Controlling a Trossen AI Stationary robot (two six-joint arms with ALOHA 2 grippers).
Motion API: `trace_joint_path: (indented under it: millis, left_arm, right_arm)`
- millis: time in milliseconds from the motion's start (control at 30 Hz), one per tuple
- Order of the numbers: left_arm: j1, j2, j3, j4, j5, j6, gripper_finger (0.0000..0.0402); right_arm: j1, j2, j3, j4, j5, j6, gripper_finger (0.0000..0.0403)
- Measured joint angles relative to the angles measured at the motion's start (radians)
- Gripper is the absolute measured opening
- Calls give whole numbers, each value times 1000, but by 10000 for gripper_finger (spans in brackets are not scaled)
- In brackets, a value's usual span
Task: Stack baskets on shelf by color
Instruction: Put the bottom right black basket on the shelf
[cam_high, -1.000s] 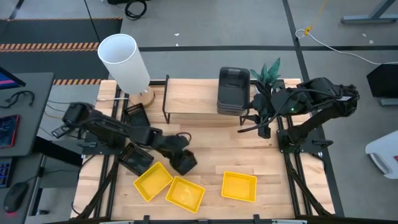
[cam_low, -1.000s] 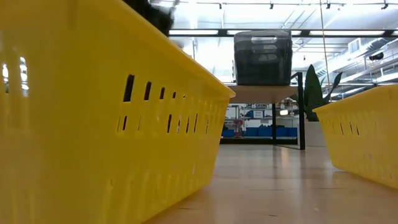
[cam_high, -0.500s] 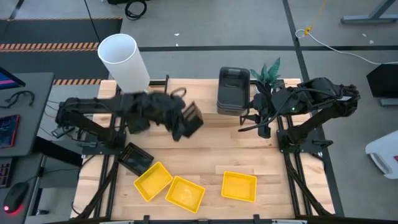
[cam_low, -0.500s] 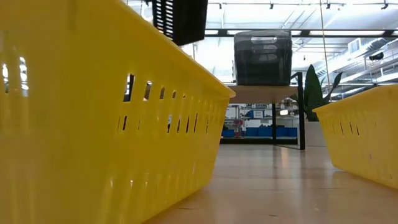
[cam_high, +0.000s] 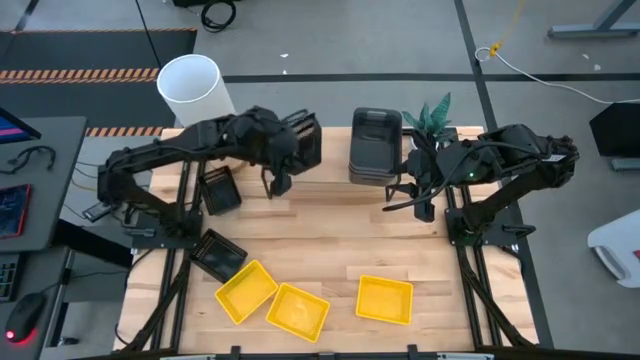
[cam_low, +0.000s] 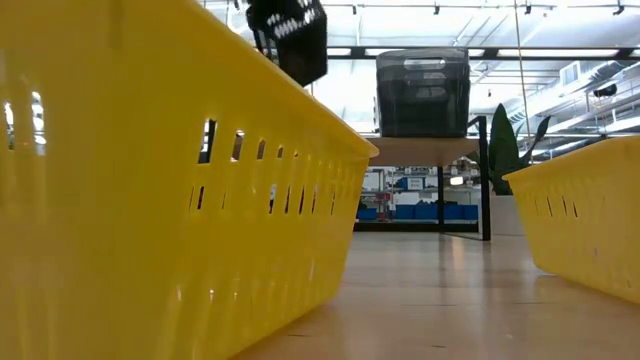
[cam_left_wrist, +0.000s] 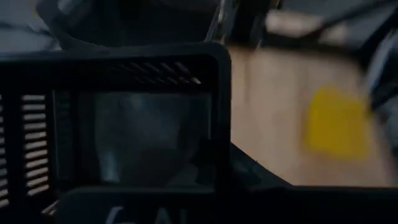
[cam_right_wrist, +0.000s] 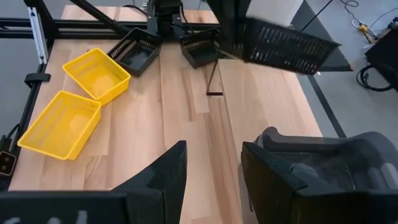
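My left gripper (cam_high: 288, 158) is shut on a black slotted basket (cam_high: 306, 140), carried tilted in the air over the left part of the shelf (cam_high: 330, 168); the low view shows this basket (cam_low: 290, 35) high up. A stack of dark grey baskets (cam_high: 376, 145) stands on the shelf. Two more black baskets (cam_high: 220, 190) (cam_high: 218, 255) and three yellow baskets (cam_high: 246, 290) (cam_high: 298, 310) (cam_high: 385, 300) lie on the table. My right gripper (cam_right_wrist: 214, 180) is open and waits at the shelf's right end, beside the grey stack (cam_right_wrist: 336, 155). My left gripper holds the black basket by one wall near its rim (cam_left_wrist: 124, 62). The basket itself fills the wrist view and hides the fingers. It is lifted clear of table and shelf, tipped onto its side.
A white cylinder (cam_high: 195, 95) stands at the table's far left corner and a green plant (cam_high: 430, 118) behind the shelf's right end. The middle of the table (cam_high: 330, 240) between shelf and yellow baskets is bare wood.
My left gripper has risen from beside the yellow baskets near the table's near edge and swung toward the far edge to the shelf, carrying the black basket lifted clear and tipping it. The right arm has kept still.
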Motion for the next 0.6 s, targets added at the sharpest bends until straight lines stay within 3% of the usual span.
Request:
trace_joint_path:
  millis: [167, 367, 600]
  left_arm:
    - [1, 51, -1, -104, -97, 249, 10]
    - [1, 118, -1, -283, -166, 256, 7]
    - [3, 160, -1, -322, -174, 153, 9]
  right_arm:
    - [0, 0, 0, 0, 1, 25, 158]
    - [0, 0, 0, 0, 1, 48, 158]
    - [0, 0, 0, 7, 1, 45, 158]
